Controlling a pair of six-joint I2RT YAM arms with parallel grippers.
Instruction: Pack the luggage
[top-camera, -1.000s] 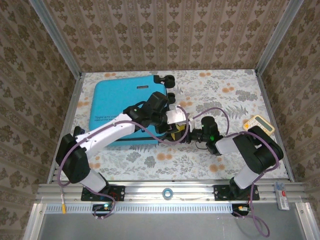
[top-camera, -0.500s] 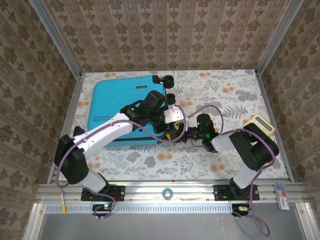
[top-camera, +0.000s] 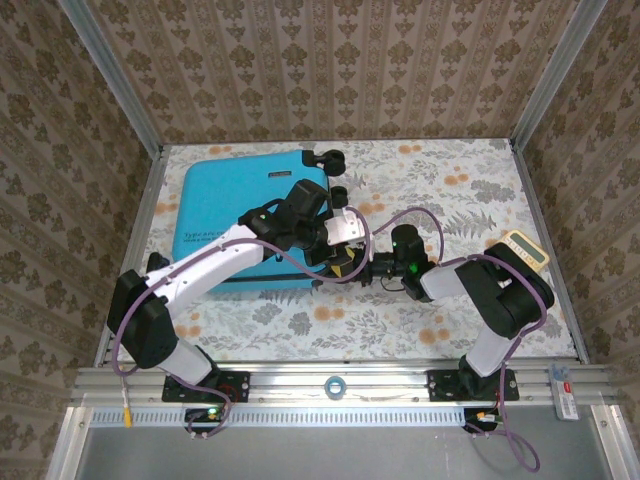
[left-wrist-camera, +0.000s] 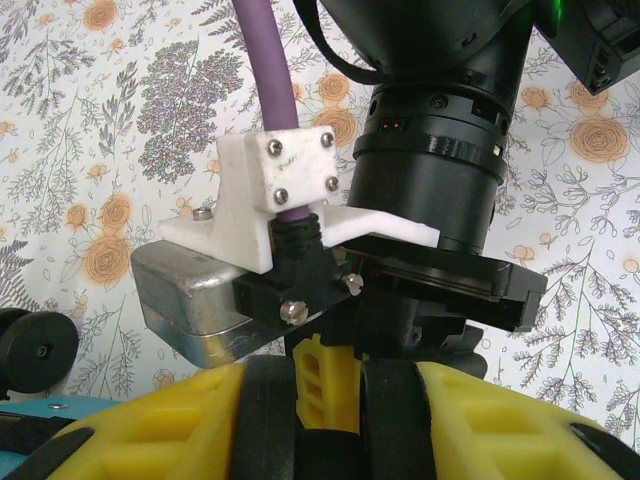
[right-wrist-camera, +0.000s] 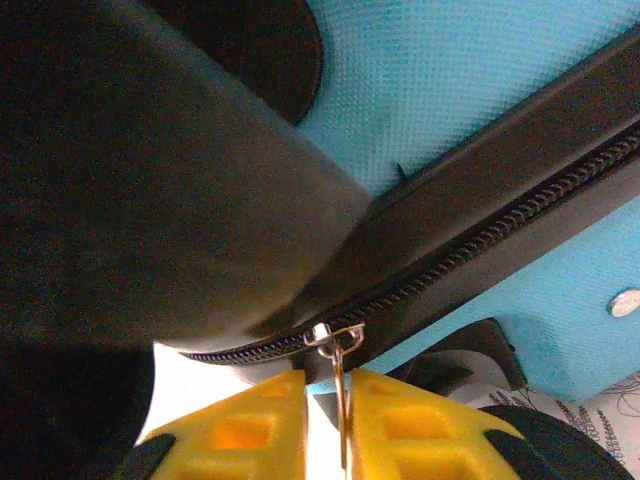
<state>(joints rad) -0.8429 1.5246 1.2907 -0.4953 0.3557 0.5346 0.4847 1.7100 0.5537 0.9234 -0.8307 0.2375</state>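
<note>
The luggage (top-camera: 235, 225), a turquoise soft-sided suitcase, lies shut on the left half of the table, its black wheels (top-camera: 328, 158) at the right end. My left gripper (top-camera: 337, 262) reaches over to its near right corner. There the black pads (left-wrist-camera: 262, 410) are shut on a black part of the luggage (left-wrist-camera: 330, 445); which part I cannot tell. My right gripper (top-camera: 362, 268) meets it from the right. Its yellow fingers (right-wrist-camera: 420, 425) have closed down on the metal zipper pull (right-wrist-camera: 340, 375), which hangs from the black zipper (right-wrist-camera: 470, 250).
A yellow-and-white calculator-like object (top-camera: 522, 250) lies by the right edge. The floral tablecloth (top-camera: 450, 180) stretches behind and to the right of the arms. Metal posts and papered walls ring the table. A purple cable (top-camera: 420, 215) loops above the right arm.
My right gripper has slid left to the luggage's near corner and narrowed its jaws onto the zipper pull. The left arm and luggage shifted slightly left.
</note>
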